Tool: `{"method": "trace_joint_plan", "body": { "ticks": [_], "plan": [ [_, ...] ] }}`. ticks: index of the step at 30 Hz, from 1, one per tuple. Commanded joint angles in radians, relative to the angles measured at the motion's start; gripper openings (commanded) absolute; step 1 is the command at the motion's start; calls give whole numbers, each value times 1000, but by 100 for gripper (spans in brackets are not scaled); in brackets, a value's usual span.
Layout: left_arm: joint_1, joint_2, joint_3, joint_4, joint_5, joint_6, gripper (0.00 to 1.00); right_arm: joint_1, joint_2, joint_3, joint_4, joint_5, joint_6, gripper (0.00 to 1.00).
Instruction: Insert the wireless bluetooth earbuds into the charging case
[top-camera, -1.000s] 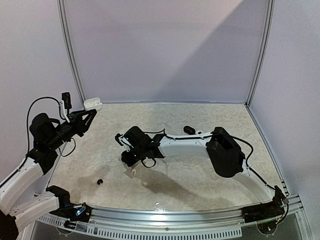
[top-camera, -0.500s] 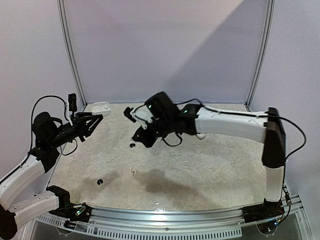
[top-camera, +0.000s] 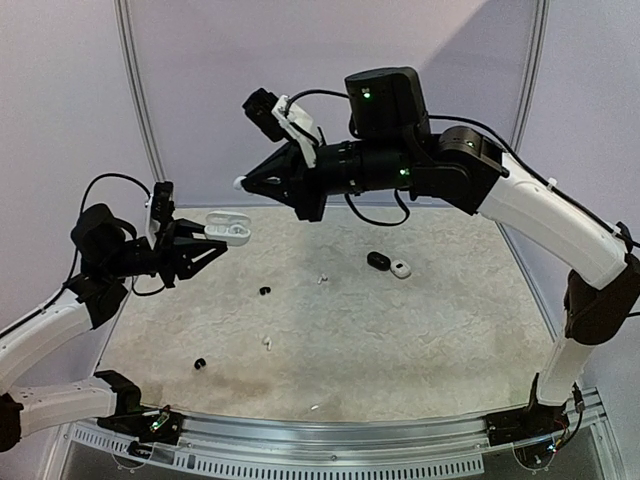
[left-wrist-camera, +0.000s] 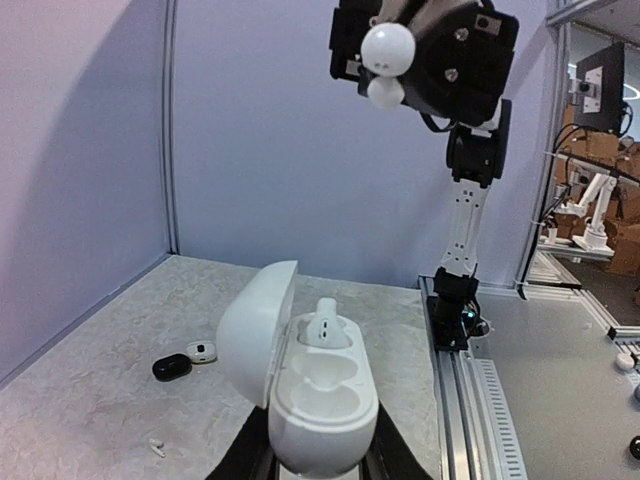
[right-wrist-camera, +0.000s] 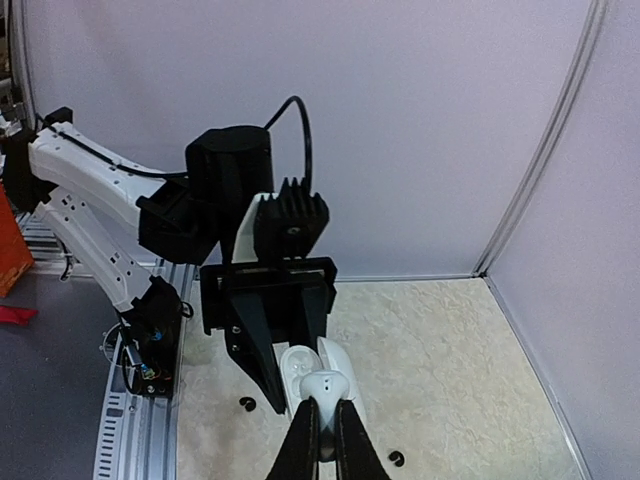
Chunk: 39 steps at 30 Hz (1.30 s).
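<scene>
The left end effector pinches the open charging case; the right end effector, high above the bench, pinches a white earbud.

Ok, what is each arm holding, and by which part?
The left fingers clamp the open case by its lower shell. The right fingers pinch a white earbud by its stem end, head sticking out.
</scene>
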<state>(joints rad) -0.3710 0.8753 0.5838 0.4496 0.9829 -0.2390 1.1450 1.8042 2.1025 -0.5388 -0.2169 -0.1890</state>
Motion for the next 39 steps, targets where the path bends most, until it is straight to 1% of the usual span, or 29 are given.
{"method": "trace_joint_plan", "body": {
  "ticks": [1,6,11,13,18,29,39],
  "plan": [
    [-36,23,49,-34,70,67,0,45,81,77,-99,-22,-84,0],
    [-64,25,69,-125,83,163,0,77,122,119,-133,-13,-129,0],
    [-78,27,87,-177,88,204,0,89,160,163,-176,2,-153,0],
    [-80,25,89,-189,91,220,0,90,170,166,-180,8,-159,0],
    [-83,19,109,-281,78,298,0,89,183,167,-199,45,-176,0],
    [-88,19,107,-271,76,301,0,89,208,168,-208,49,-200,0],
    [-88,14,93,-245,75,295,0,89,220,163,-227,87,-196,0]
  ]
}}
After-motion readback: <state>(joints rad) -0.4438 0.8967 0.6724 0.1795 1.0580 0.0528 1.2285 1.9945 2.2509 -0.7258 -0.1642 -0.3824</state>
